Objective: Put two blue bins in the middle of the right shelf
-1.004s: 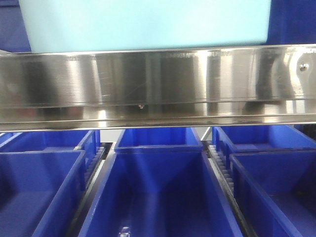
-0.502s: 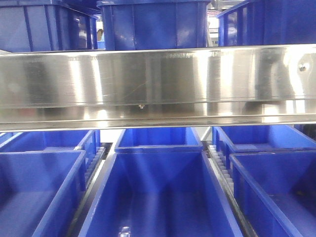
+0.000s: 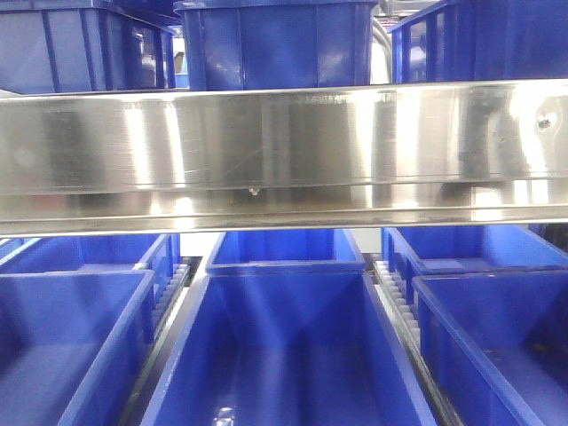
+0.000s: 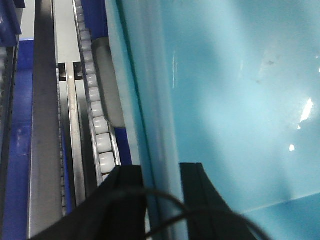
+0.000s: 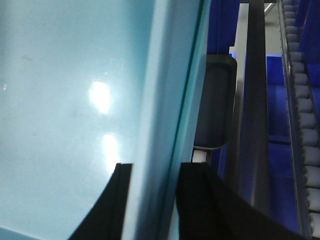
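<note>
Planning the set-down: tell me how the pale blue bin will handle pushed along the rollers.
The pale blue bin looks stiff: its wall runs straight between the left gripper fingers. Its glossy, glaring plastic may slip in a light grip. On the white rollers beside it, it would probably glide easily.

This is a warehouse or stockroom, seen from right up against a storage rack. A broad steel rail [image 3: 284,151] fronts one tier, with rows of dark blue crates [image 3: 284,355] lined up above and below it. Roller tracks [image 4: 97,125] run along the lanes, and a pale blue bin [image 4: 225,100] is just beside one.
</note>
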